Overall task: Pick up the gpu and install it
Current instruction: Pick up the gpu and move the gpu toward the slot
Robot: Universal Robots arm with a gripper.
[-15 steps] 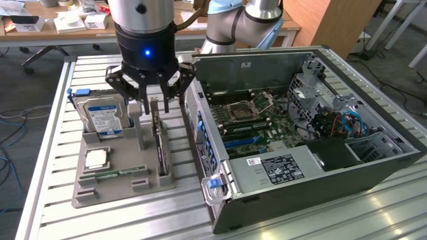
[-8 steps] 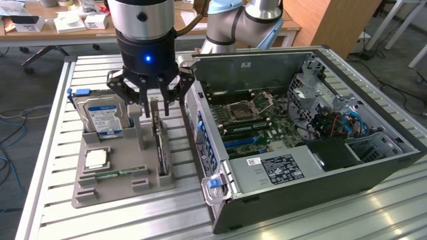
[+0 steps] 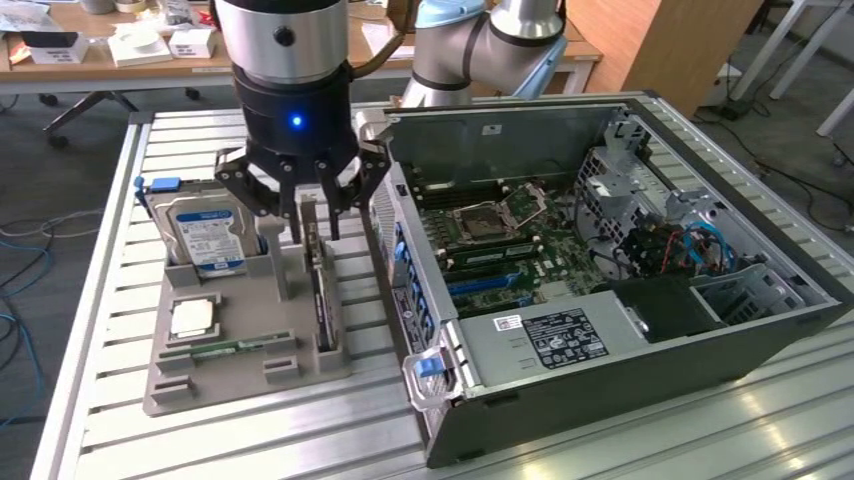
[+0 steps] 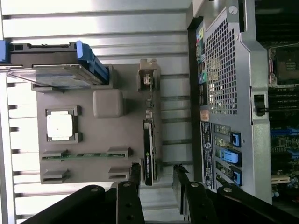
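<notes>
- Exterior view: the pincer (image 3: 310, 228) hangs low over a grey holder tray (image 3: 240, 385), its fingers spread apart and pointing down.
- The gpu (image 3: 322, 310) stands on edge in a slot of that tray, directly under the pincer and running away from it along the tray.
- Wrist view: the pincer (image 4: 156, 170) is released. One dark finger sits on either side of the gpu (image 4: 148, 154), with a gap showing between each finger and the card.
- A hard drive (image 3: 207, 235) stands upright in the tray on the exterior view's left of the pincer.
- A square processor chip (image 3: 194, 318) lies flat and a slim memory stick (image 3: 238, 347) stands on edge in the tray, beyond the gpu from the case.
- The open computer case (image 3: 627, 370) lies on the exterior view's right of the pincer, just beside the tray.
</notes>
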